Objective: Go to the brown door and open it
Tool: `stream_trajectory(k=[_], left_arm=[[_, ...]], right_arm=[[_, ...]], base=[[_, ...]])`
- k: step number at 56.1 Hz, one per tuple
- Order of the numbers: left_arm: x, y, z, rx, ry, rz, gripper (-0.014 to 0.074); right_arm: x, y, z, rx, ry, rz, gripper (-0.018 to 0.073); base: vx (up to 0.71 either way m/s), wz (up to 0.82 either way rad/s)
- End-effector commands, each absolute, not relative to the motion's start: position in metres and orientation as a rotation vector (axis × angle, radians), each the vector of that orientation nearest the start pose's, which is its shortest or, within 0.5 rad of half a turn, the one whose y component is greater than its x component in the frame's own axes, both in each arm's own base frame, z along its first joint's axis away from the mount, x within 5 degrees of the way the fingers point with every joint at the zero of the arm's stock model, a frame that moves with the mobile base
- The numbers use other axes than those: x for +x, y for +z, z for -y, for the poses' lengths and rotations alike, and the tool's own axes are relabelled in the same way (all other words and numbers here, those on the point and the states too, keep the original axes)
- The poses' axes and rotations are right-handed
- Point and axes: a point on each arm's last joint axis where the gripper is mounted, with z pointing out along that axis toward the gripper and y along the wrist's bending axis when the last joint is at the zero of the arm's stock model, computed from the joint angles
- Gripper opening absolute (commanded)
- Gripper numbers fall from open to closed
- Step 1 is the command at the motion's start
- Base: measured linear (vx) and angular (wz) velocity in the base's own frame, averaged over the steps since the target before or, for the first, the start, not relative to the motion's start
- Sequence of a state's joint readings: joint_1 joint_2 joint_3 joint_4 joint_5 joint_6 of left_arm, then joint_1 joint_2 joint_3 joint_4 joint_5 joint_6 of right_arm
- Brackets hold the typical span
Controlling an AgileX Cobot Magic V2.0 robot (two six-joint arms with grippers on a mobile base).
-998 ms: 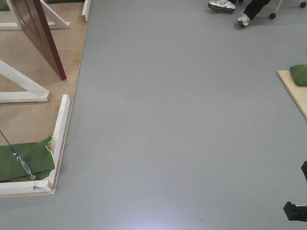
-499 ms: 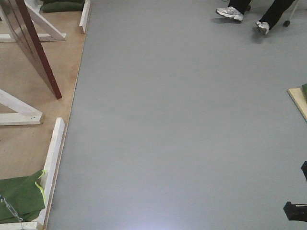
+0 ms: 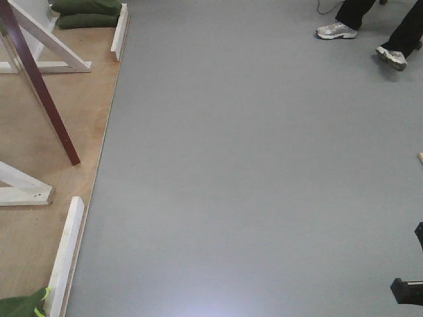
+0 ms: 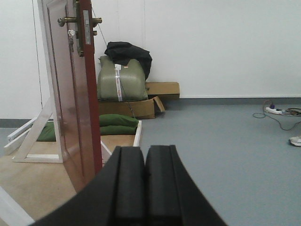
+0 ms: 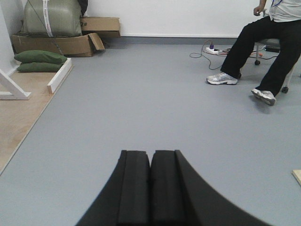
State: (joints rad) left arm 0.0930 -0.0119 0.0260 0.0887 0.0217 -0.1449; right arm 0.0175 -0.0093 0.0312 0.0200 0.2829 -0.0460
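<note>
The brown door [image 4: 77,103] is glossy reddish-brown with recessed panels. It stands ajar at the left of the left wrist view, edge toward me, with a brass knob [image 4: 96,20] and a silver latch plate [image 4: 86,27] up high. In the front view its lower edge [image 3: 41,92] shows as a dark slanted strip on the plywood platform [image 3: 79,119]. My left gripper [image 4: 145,153] is shut and empty, low and just right of the door. My right gripper [image 5: 150,155] is shut and empty over bare grey floor.
White wooden braces [image 3: 49,46] and a white rail [image 3: 65,254] edge the platform. Green sandbags [image 4: 117,123], cardboard boxes [image 4: 162,88] and a grey-green sack [image 4: 121,79] stand behind the door. A seated person [image 5: 268,52] and a floor cable [image 4: 277,113] are at the right.
The base has rolled forward: the platform, door foot and rail slid down and left in the front view, and the person's feet moved right. Both grippers stay shut.
</note>
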Motion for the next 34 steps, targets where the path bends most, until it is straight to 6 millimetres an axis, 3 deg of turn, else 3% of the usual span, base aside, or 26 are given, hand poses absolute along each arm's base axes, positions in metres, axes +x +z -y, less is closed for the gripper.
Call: stream_trajectory(k=[1,34], left_arm=[[0.0526,0.2206,-0.0047,-0.11,0.024,-1.392,-0.0003],[0.0526,0.2206,-0.0047,-0.11,0.024,-1.392,-0.0003]], right_arm=[[0.0553,0.1842,-0.0011,-0.048,-0.015,-1.695,0.0],[0.0553,0.1842,-0.0011,-0.048,-0.015,-1.695,0.0]], base=[[0.39,0.02],[0.37,0.01]])
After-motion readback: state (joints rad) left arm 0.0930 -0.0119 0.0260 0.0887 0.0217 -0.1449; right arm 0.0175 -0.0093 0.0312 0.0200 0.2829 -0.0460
